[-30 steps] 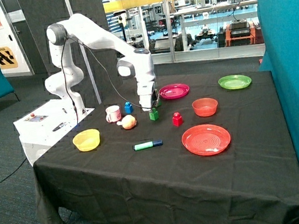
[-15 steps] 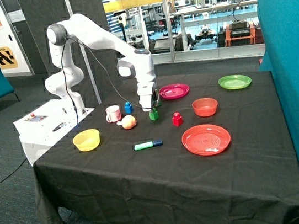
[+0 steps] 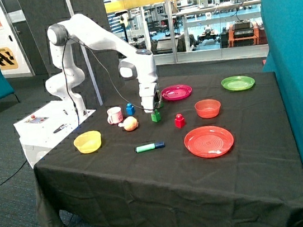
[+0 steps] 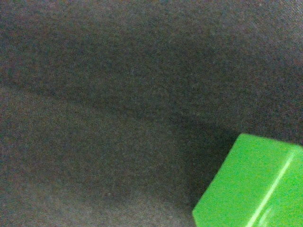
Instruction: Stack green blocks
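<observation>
A green block [image 3: 156,116] sits on the black tablecloth [image 3: 167,184], with the gripper [image 3: 151,108] low just above it; whether its fingers are spread cannot be told. A red block [image 3: 179,121] lies at the green one's four o'clock, an orange ball [image 3: 131,123] at nine.

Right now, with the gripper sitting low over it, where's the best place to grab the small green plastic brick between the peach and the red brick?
Take the small green plastic brick by its two flat vertical side faces, coming straight down from above. It stands upright on the black tablecloth with free space around it. The gripper hangs just beside and above it; I cannot tell how its opening stands.
</observation>
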Controlling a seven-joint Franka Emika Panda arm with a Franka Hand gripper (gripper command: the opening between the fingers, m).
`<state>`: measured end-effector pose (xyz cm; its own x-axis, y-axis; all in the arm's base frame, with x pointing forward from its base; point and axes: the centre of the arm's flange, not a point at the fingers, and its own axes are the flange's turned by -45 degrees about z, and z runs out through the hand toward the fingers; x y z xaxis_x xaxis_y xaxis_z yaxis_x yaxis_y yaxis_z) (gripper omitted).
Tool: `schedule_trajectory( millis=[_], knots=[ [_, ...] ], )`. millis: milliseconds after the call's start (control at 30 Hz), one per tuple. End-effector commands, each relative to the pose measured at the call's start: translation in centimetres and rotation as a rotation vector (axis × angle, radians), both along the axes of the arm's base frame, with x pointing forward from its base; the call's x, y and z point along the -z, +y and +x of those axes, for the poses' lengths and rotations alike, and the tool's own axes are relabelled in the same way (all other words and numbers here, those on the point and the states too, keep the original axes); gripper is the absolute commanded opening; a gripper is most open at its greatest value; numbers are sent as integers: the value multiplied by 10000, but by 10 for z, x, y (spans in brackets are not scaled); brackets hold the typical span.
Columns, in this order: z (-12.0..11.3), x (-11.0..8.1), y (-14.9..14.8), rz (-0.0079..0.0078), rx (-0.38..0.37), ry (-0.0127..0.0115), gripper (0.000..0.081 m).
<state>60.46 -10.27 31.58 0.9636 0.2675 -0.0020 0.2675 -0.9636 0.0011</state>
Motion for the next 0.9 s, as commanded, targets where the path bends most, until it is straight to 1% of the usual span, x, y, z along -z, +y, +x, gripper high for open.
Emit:
schedule_trajectory(
  millis=[0, 200, 467, 867],
  knots=[
    [-4, -10, 0, 16, -63, -16, 0],
    [-6, -31, 3, 16, -207, -16, 0],
    [-13, -49, 10, 16, -497, -16, 0],
    [-20, -85, 32, 17, -817, -16, 0]
  ],
)
